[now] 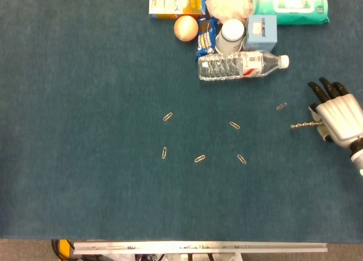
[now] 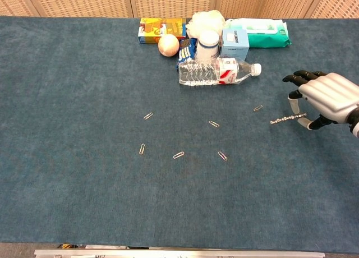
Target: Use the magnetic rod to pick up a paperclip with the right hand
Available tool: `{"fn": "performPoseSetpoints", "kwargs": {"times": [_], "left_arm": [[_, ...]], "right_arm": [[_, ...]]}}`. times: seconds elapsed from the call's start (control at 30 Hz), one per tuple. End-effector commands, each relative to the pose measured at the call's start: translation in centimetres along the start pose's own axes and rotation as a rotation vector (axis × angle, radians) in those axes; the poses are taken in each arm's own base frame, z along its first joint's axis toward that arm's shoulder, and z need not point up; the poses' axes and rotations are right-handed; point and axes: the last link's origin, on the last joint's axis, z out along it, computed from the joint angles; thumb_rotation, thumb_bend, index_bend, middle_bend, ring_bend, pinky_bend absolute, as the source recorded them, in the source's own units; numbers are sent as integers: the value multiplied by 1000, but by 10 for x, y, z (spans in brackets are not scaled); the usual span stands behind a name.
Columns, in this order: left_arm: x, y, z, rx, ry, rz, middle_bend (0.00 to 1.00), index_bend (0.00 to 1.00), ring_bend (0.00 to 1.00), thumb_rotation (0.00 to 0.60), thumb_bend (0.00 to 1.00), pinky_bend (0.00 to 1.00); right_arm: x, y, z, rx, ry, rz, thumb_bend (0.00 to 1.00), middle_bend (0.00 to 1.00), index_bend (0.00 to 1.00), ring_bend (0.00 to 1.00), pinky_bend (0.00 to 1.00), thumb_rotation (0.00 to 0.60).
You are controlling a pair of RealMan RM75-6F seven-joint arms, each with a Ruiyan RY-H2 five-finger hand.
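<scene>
At table's right edge, the white right hand clamps the thin metal magnetic rod, seemingly thumb-pinched, tip aimed toward the nearest small wire paperclip

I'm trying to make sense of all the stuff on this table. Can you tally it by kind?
Paperclips: 6
Magnetic rod, held by the right hand: 1
Water bottle: 1
White jar: 1
Boxes: 2
Wipes pack: 1
Round peach-coloured ball: 1
Blue snack packet: 1
Cream puff: 1
Total: 15
</scene>
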Motion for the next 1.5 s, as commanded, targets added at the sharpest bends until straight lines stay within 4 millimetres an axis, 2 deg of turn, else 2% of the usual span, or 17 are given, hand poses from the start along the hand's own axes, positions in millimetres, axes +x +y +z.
{"fn": "performPoseSetpoints", "kwargs": {"times": [0.03, 0.5, 0.77, 1.13, 1.5], "left_arm": [[0, 0, 0, 0, 1, 0, 469, 576, 573, 600, 223, 833], [2, -1, -2, 1, 10, -4, 469, 576, 573, 600, 223, 833], [3, -3, 0, 9, 1, -11, 469, 576, 573, 600, 223, 833], [2, -2, -2, 3, -13, 4, 469, 576, 573, 600, 223, 833], [1, -2, -2, 4, -22, 12, 469, 576, 573, 600, 223, 833]], "right_arm": [[4, 0, 2, 1, 9, -4, 324, 122, 616, 0, 159, 600], [13, 3, 23, -30, -12, -30, 324, 122, 616, 0, 159, 600], [18, -4, 41, -30, -31, -58, 324, 122, 616, 0, 159, 600], [24, -13, 50, -25, -30, -68, 324, 122, 616, 0, 159, 600], [21, -15, 54, -27, -46, -80, 324, 122, 616, 0, 159, 600]]}}
